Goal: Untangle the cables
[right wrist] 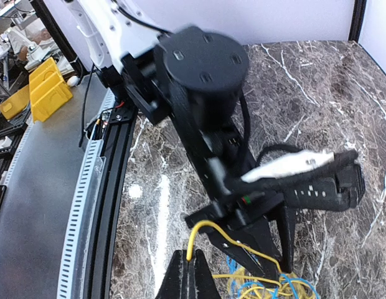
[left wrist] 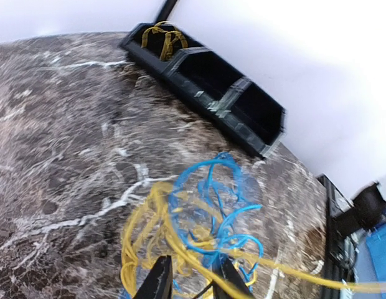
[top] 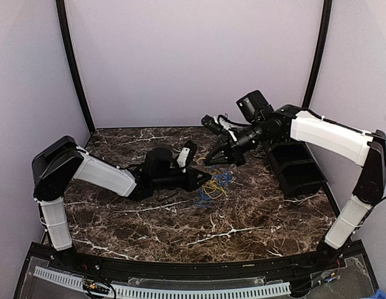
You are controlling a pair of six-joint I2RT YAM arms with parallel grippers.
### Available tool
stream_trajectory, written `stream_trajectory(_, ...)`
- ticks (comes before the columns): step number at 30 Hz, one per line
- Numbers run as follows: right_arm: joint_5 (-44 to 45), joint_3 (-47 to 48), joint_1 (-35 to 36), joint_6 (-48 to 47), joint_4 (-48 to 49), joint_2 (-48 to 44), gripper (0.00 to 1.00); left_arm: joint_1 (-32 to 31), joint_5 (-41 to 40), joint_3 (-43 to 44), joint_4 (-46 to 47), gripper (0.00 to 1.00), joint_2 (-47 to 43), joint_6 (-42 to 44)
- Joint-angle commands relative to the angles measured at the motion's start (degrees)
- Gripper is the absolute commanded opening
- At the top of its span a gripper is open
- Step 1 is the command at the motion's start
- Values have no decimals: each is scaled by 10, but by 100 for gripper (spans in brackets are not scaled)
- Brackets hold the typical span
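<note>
A tangle of yellow and blue cables (top: 213, 187) lies on the marble table, just right of my left gripper (top: 202, 179). In the left wrist view the cables (left wrist: 205, 218) spread in front of my left gripper (left wrist: 194, 269). Its jaws stand apart, with loose strands lying between them and nothing pinched. One yellow strand (left wrist: 342, 283) stretches off to the right. My right gripper (right wrist: 193, 260) is shut on the end of a yellow cable (right wrist: 208, 225), which arcs up and back down into the tangle (right wrist: 268, 288). In the top view my right gripper (top: 208, 161) hovers just behind the pile.
A row of black bins (left wrist: 211, 84) stands at the right of the table, also seen in the top view as black bins (top: 299, 165). Its far compartment holds yellow cables (left wrist: 162, 38). The left arm's body (right wrist: 205, 81) fills the middle of the right wrist view.
</note>
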Motion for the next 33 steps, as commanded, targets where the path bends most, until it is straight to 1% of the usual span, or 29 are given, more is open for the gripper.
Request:
stream_trajectory(1, -60, 68, 5, -1, -39, -34, 0, 1, -80, 19, 80, 25, 67, -35)
stream_trajectory(5, -57, 125, -7, -2, -52, -55, 0, 1, -100, 7, 110, 25, 113, -51)
stream_trajectory(10, -91, 206, -51, 13, -54, -67, 0, 2, -138, -29, 135, 25, 122, -56)
stream_trajectory(13, -120, 263, -78, 36, -46, -63, 0, 5, -141, -31, 132, 25, 131, -54)
stream_trajectory(17, -103, 347, -95, 47, -42, -55, 0, 8, -138, -36, 135, 25, 139, -58)
stream_trajectory(22, -74, 454, -129, 113, 12, -41, 0, 12, -137, -50, 133, 24, 142, -65)
stream_trajectory(27, -87, 505, -164, 162, 65, -31, 0, 16, -136, -74, 124, 25, 136, -75)
stream_trajectory(29, -79, 522, -178, 171, 79, -28, 0, 18, -138, -89, 117, 27, 129, -76)
stream_trajectory(31, -74, 534, -196, 183, 99, -25, 0, 21, -147, -110, 102, 34, 117, -75)
stream_trajectory(33, -61, 546, -207, 176, 101, -21, 0, 25, -163, -124, 77, 39, 98, -73)
